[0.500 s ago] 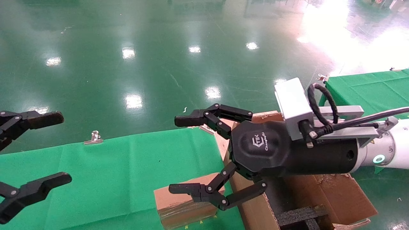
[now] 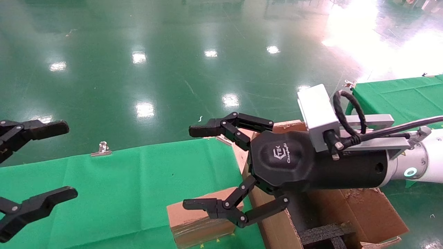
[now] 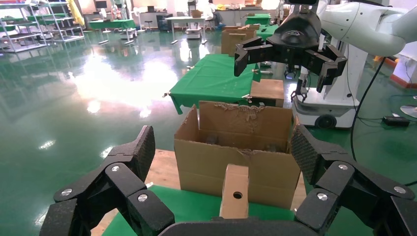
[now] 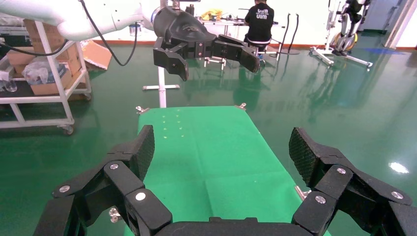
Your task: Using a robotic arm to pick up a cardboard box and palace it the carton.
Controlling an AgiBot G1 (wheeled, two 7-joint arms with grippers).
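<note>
The white robotic arm [image 2: 287,162] reaches in from the right, its two black fingers spread and holding nothing. It hovers over the near edge of the carton [image 2: 367,211] and the small taped cardboard box [image 2: 197,221], which lies on the green table beside the carton. In the left wrist view the cardboard box [image 3: 235,189] shows its narrow side with a round hole, the carton [image 3: 206,162] stands behind it, and the robotic arm [image 3: 295,39] hangs above. My left gripper [image 2: 71,159] is open at the table's left end. My right gripper [image 4: 222,147] is open over green cloth, on the end of that same robotic arm [image 4: 192,34].
Black foam inserts [image 2: 325,235] sit inside the carton. A metal clip [image 2: 102,148] holds the green cloth [image 2: 121,186] at the table's far edge. A second green table [image 2: 398,93] stands at the right. Another brown box [image 3: 268,91] rests on a farther table.
</note>
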